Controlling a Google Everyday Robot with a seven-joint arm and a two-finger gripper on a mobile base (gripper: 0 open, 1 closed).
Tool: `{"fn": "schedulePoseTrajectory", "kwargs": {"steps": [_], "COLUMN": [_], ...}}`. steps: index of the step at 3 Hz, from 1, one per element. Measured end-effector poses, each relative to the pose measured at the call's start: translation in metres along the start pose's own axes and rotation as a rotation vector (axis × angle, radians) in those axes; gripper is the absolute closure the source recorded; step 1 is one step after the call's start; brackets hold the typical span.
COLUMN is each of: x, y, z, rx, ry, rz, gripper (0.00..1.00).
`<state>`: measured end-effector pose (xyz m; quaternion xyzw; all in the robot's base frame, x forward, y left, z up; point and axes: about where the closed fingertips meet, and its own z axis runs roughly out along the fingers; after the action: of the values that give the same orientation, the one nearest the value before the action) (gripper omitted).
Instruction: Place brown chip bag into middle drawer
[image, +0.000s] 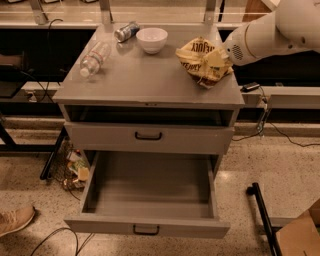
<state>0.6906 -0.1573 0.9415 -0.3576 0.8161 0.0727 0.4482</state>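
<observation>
The brown chip bag (197, 59), pale yellow and dark brown with white lettering, is at the right side of the grey cabinet top (145, 80), tilted up at its right end. My gripper (216, 61) comes in from the right on the white arm and is shut on the bag's right end. The middle drawer (152, 192) is pulled wide open at the bottom of the cabinet, and its inside is bare. Its black handle (146, 230) faces the front. The matching drawer front (149, 137) one tier higher is shut.
A white bowl (151, 39), a can (126, 31) lying on its side and a clear plastic bottle (95, 57) lie on the cabinet top. Clutter (75, 167) sits left of the drawer. A shoe (15, 221), floor cables, a black bar (262, 220) and a cardboard box (300, 236) surround it.
</observation>
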Motion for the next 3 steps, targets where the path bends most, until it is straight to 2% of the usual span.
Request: {"fn": "schedulePoseTrajectory", "kwargs": {"steps": [1,2,3], "x": [0.001,0.011,0.019], "y": [0.008,0.05,0.098], "z": [-0.005,-0.037,-0.089], "rx": [-0.05,-0.229,-0.418], "ry": [-0.034,-0.13,-0.261], "rz": [-0.018,-0.034,-0.07], "gripper": [1.0,1.0,1.0]}}
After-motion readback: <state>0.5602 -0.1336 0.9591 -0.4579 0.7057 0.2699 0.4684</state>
